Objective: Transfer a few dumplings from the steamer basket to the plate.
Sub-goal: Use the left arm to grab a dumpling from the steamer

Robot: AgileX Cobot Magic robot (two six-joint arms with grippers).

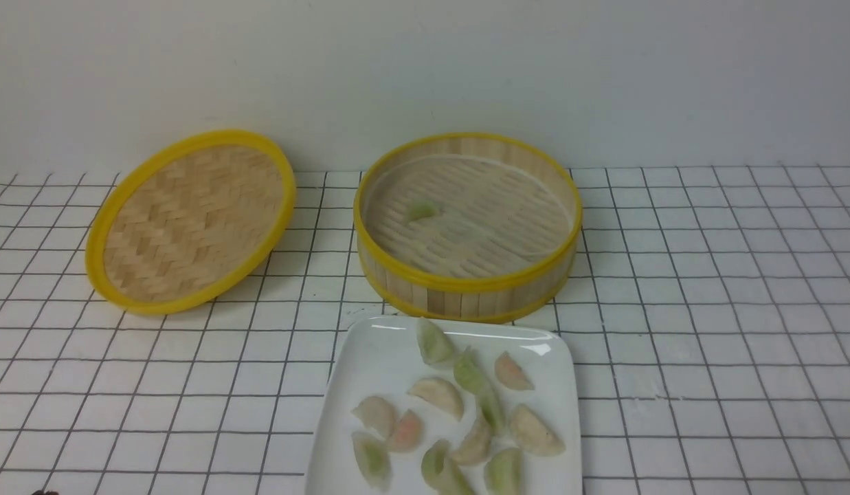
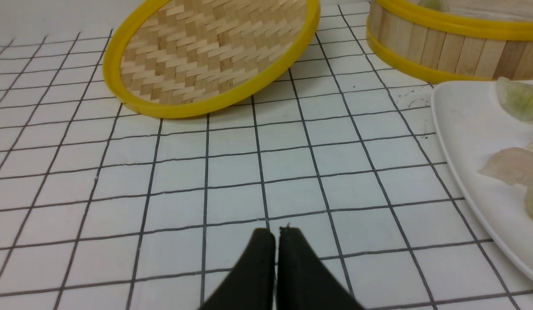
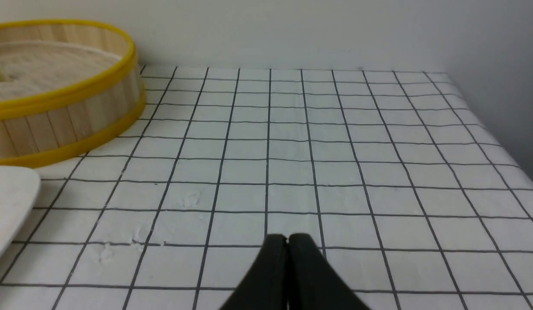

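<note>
Both the left gripper [image 2: 273,230] and the right gripper [image 3: 288,237] rest with fingertips together, likely because most dumplings [image 1: 436,397] already sit on the near plate [image 1: 370,350], one green dumpling [image 1: 422,210] lying in the far steamer basket [image 1: 466,282]

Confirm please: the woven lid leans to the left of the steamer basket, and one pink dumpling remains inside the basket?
Not pink: the front view shows the dumpling inside the steamer basket is green.
</note>
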